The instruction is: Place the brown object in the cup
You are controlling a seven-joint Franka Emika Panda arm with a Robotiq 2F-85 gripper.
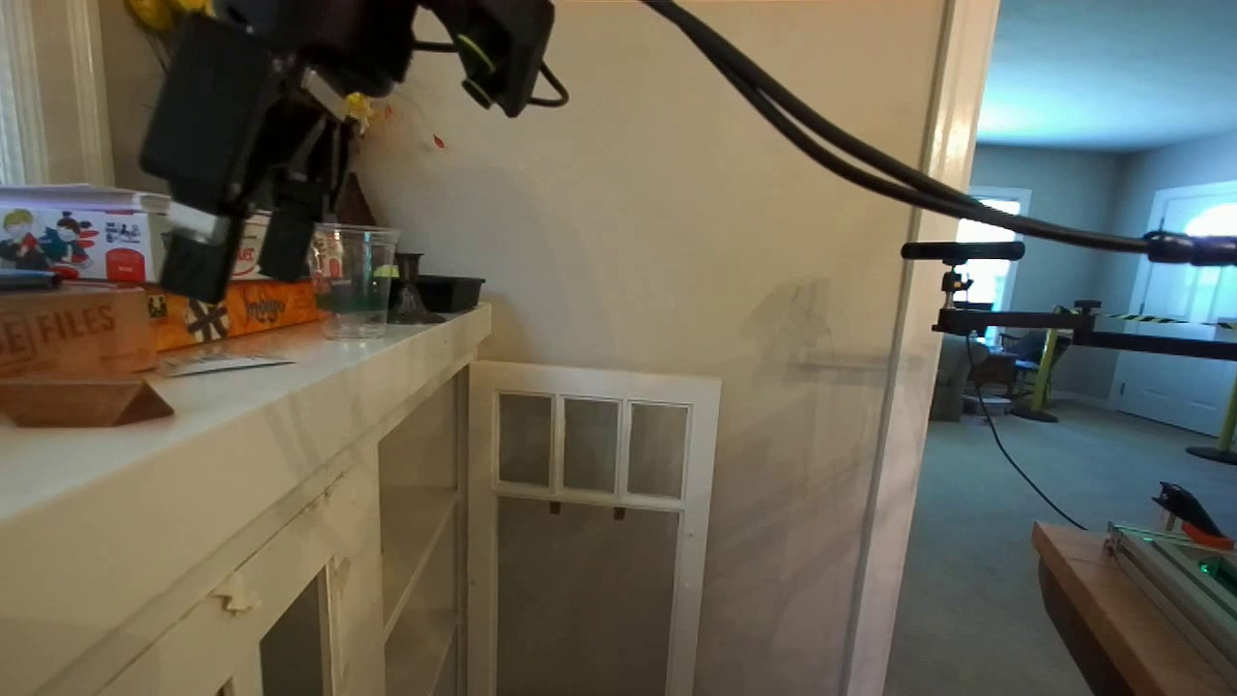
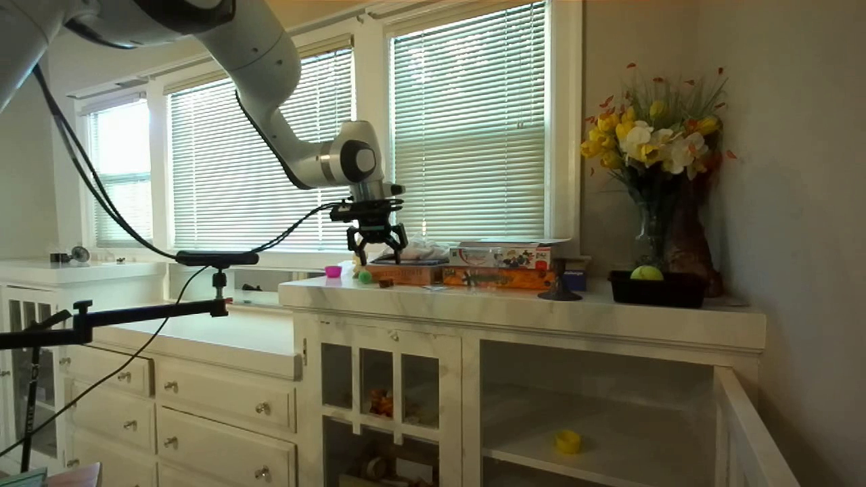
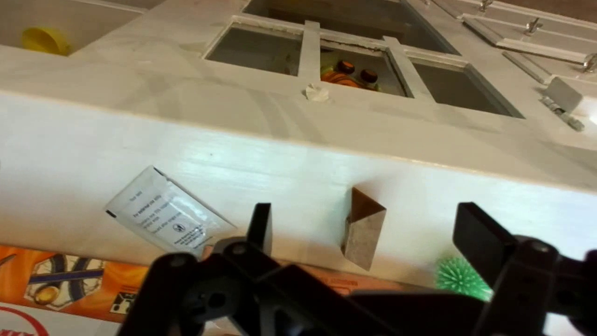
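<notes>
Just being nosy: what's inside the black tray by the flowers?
In an exterior view, a yellow-green ball pokes up inside the black tray. The near wall hides the ball's lower part and the tray's floor; anything else there can't be seen.

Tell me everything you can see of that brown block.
The block is a brown, flat-faced triangular prism, apparently wood, lighter on its long upper face. It lies on the counter, its darker triangular end toward the front edge. The open pincer is above, not touching it; only the counter clearly does.
</notes>
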